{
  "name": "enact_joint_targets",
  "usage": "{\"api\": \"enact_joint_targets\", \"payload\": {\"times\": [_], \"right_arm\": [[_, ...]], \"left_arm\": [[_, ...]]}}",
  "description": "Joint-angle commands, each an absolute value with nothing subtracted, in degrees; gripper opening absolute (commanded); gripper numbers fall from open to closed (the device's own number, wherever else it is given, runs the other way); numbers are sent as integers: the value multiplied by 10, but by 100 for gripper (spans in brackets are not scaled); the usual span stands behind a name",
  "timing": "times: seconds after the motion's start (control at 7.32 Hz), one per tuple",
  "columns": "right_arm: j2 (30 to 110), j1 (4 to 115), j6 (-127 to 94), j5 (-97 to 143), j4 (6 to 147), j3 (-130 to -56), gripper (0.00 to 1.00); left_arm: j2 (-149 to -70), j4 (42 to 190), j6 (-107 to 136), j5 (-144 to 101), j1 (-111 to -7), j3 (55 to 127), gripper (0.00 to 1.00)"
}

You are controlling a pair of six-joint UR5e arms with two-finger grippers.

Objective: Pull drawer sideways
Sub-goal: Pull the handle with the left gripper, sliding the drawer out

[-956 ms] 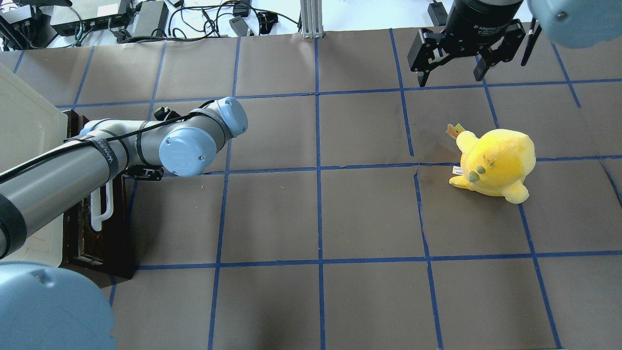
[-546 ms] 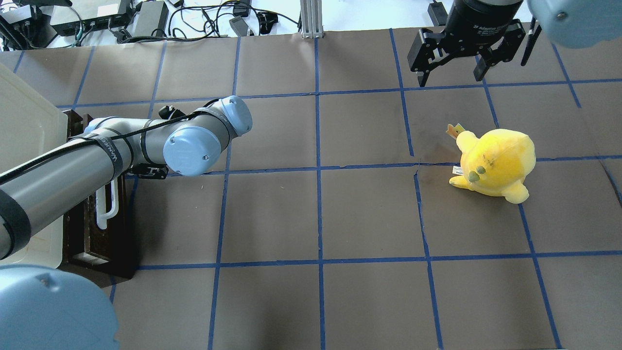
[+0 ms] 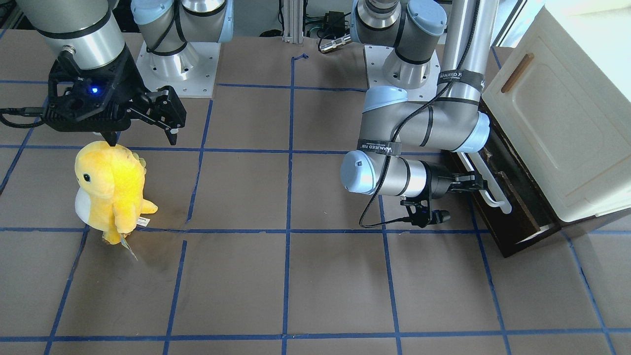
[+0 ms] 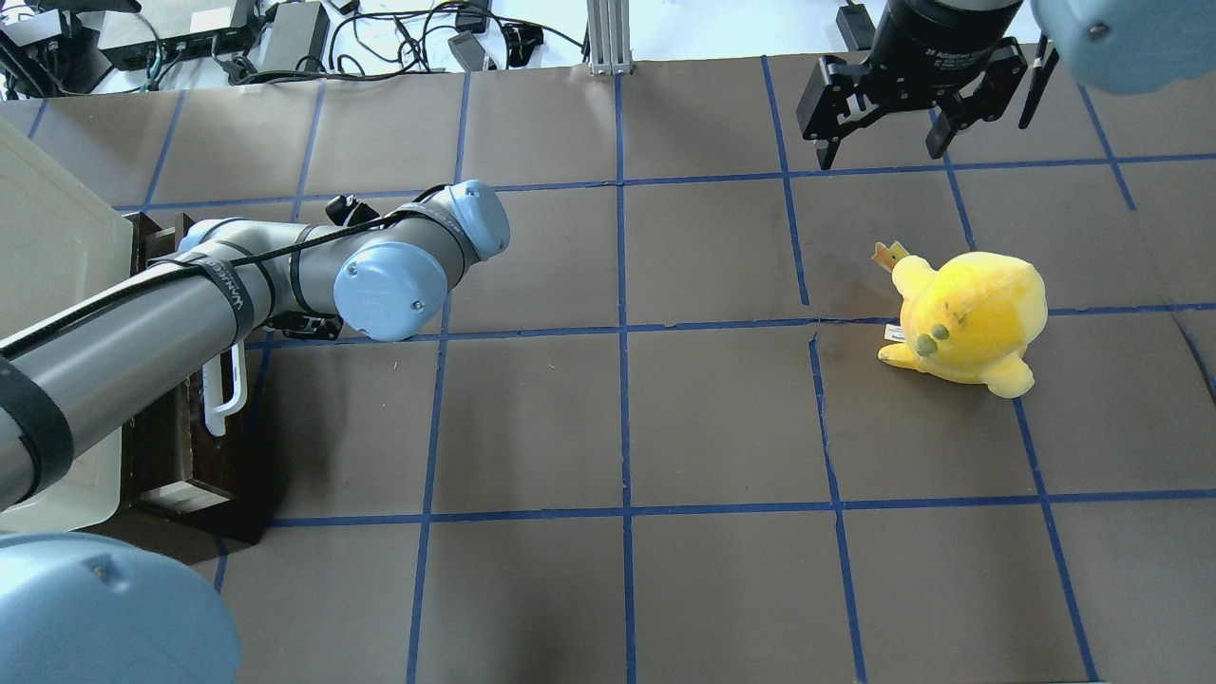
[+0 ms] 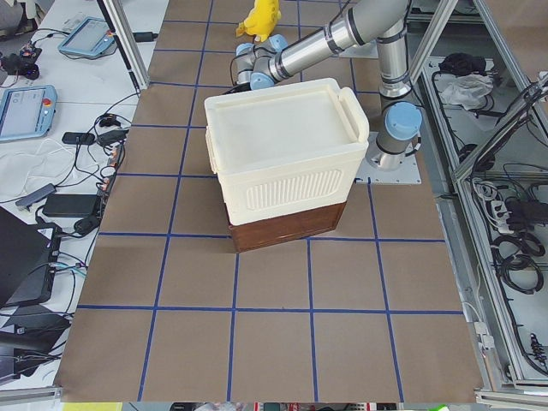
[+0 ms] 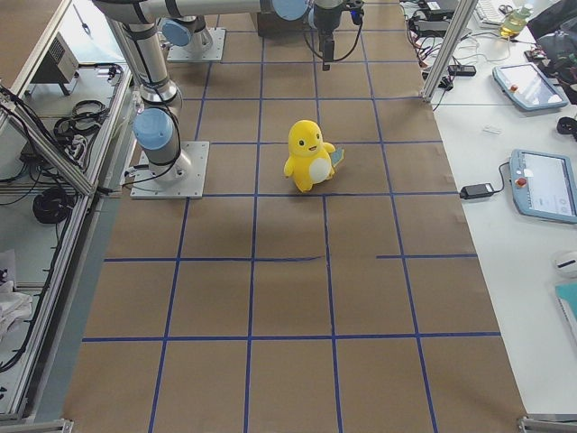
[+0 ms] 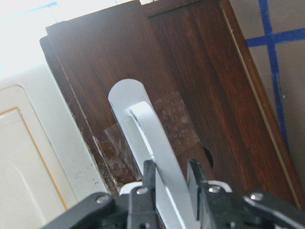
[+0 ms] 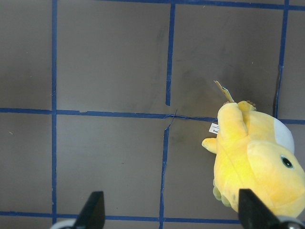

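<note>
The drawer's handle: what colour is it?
The handle is white, on the dark brown wooden drawer. The left wrist view shows it best.

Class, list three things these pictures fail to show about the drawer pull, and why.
1. Overhead: left end effector mostly hidden beneath its own arm.
2. Exterior left: drawer front and handle hidden behind the cream cabinet.
3. All views: most of the drawer's inside, covered by the cabinet.

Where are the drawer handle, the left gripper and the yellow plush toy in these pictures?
Drawer handle (image 7: pixel 153 143): left wrist view, middle of the white bar.
Left gripper (image 7: pixel 170 172): left wrist view, midway between its fingertips, which sit on either side of the bar.
Plush toy (image 4: pixel 969 318): overhead view, top of its yellow head.
</note>
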State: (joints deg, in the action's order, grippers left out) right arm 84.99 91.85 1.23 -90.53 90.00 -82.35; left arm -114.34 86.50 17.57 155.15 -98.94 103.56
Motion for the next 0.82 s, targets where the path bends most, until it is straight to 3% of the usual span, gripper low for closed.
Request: {"api": "enact_joint_targets", "payload": {"times": [0.0,0.41,0.55,0.68], "right_arm": [[850,918,12,-905,900,-824,100],[850,918,12,-905,900,-824,100],[850,918,12,-905,900,-824,100],[850,918,12,-905,900,-824,100]], "left_arm": [[-1146,861,176,1544,-1000,1034,19],[-1149,861,176,1543,-1002,1034,20],[-1150,860,184,1544,-1002,1036,58],[-1151,858,183,1546,-1002,1037,78]]}}
